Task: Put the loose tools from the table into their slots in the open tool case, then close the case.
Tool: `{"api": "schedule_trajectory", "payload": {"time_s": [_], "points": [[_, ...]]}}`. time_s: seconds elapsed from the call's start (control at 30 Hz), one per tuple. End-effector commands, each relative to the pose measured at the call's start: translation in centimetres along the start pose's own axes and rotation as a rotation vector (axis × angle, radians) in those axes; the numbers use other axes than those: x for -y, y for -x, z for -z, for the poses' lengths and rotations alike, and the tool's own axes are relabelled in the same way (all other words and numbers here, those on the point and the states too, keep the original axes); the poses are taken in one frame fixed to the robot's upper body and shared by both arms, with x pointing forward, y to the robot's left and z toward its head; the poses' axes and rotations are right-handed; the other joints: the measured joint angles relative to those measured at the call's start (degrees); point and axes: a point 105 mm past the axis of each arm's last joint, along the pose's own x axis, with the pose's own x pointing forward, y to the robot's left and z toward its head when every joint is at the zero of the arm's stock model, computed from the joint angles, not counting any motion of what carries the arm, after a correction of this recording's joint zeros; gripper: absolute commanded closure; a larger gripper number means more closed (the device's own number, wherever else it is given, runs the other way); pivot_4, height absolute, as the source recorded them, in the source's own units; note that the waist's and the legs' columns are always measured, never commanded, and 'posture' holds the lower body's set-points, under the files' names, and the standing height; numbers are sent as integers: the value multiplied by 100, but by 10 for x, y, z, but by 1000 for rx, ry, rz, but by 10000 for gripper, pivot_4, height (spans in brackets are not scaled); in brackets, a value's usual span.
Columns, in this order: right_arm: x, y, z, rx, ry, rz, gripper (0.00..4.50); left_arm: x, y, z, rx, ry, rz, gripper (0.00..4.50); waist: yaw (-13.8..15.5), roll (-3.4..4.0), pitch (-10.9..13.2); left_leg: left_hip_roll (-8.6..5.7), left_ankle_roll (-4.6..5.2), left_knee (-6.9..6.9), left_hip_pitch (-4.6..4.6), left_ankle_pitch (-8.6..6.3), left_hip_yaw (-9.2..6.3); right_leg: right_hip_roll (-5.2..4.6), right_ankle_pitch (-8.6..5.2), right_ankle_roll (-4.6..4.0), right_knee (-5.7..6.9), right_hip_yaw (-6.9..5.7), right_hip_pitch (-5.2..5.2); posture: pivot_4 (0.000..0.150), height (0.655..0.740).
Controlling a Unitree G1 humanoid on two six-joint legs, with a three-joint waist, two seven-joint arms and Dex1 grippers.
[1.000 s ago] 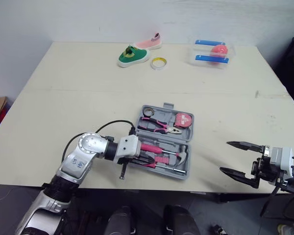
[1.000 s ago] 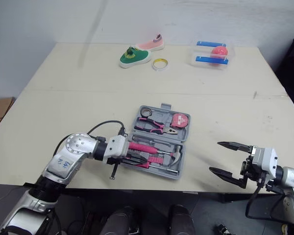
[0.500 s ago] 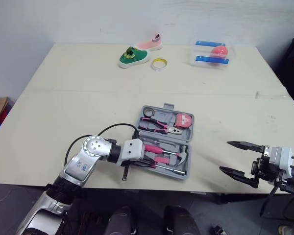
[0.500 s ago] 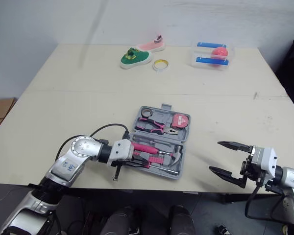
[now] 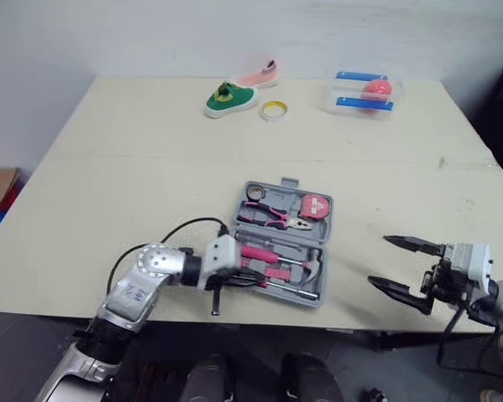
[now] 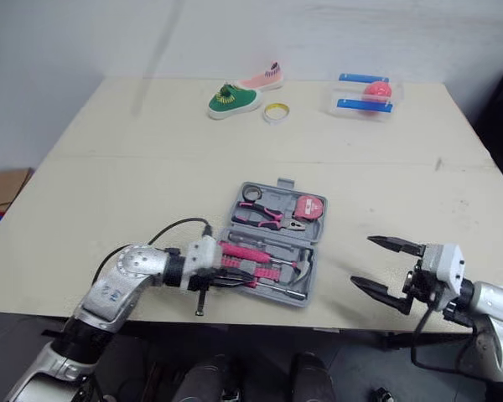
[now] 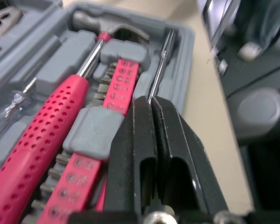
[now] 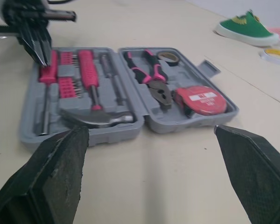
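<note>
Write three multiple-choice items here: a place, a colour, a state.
1. Where is the tape measure? A on a chair; B in the tool case beside the pliers; C on the floor.
2. Colour of the shoe nearest the yellow tape ring? A green; B blue; C black.
3. The right hand is: A open, empty; B shut on a wrench; C shut on a brush.
Key: B, it lies in the case; A, its upper is green; A, its fingers stand wide apart.

The tool case (image 8: 191, 123) is matt plastic, the hammer head (image 7: 107, 23) shiny metal, its handle (image 7: 42, 130) dimpled plastic
</note>
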Motion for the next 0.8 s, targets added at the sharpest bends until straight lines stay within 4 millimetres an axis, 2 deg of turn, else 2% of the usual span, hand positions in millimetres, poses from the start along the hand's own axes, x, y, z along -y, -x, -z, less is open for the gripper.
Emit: {"api": "schedule_trajectory", "payload": {"time_s": [0.03, 0.07, 0.1, 0.2, 0.3, 0.33, 0.37, 0.5, 0.63, 0.8], "points": [[3, -13, -6, -12, 25, -1, 2500, -37, 38, -27, 67, -20, -209, 44974, 0, -2, 1, 0, 0, 0, -1, 0, 0, 0, 0, 0, -1, -2, 0, 1500, 7400], [4, -16, -6, -13, 38, 6, 5391, -45, 46, -27, 66, -11, -259, 45000, -8, -2, 2, 0, 1, 0, -2, -1, 0, 1, 0, 0, -1, -3, 0, 1500, 7400], [5, -21, 0, -48, 31, 5, 8312, -55, 58, -20, 26, -6, -331, 45000, -9, -2, 2, -1, 1, 0, -2, -2, 0, 2, 0, 0, -2, -3, 1, 1500, 7400], [4, -31, 12, -111, 26, -1, 22401, -73, 78, 0, -67, -9, -460, 45000, -35, -2, 2, -5, 3, -5, -3, -4, 4, 2, 0, 1, -6, -5, 1, 1500, 7400], [0, -37, 27, -177, 33, -42, 36541, -74, 75, 21, -107, 40, -475, 45000, -35, -15, 10, -9, 6, -6, -7, -6, 6, 3, 2, 4, -10, -18, 0, 1500, 7400], [-1, -40, 33, -200, 42, -63, 42848, -72, 70, 28, -128, 27, -458, 45000, -22, -19, 12, -10, 7, -5, -11, -6, 5, 3, 3, 5, -11, -27, 0, 1500, 7400], [-3, -42, 37, -217, 44, -80, 44811, -72, 65, 32, -138, 19, -450, 45000, -11, -20, 12, -11, 8, -4, -11, -6, 5, 2, 3, 6, -12, -37, 0, 1500, 7400], [-6, -50, 45, -230, 60, -116, 44811, -76, 50, 38, -124, 31, -450, 45000, 9, -25, 15, -12, 10, 0, -16, -7, 7, 0, 6, 11, -14, -53, -3, 1500, 7400], [-10, -59, 52, -232, 65, -160, 44811, -76, 24, 40, -122, 23, -414, 45000, -1, -27, 17, -9, 5, 0, -13, -4, 7, 3, 6, 11, -9, -57, -2, 1500, 7400], [-12, -69, 52, -207, 74, -181, 44811, -85, 16, 37, -121, 29, -420, 45000, -110, -29, 18, -6, 1, 1, -9, 0, 7, 7, 6, 12, -3, -60, 0, 1500, 7400]]}}
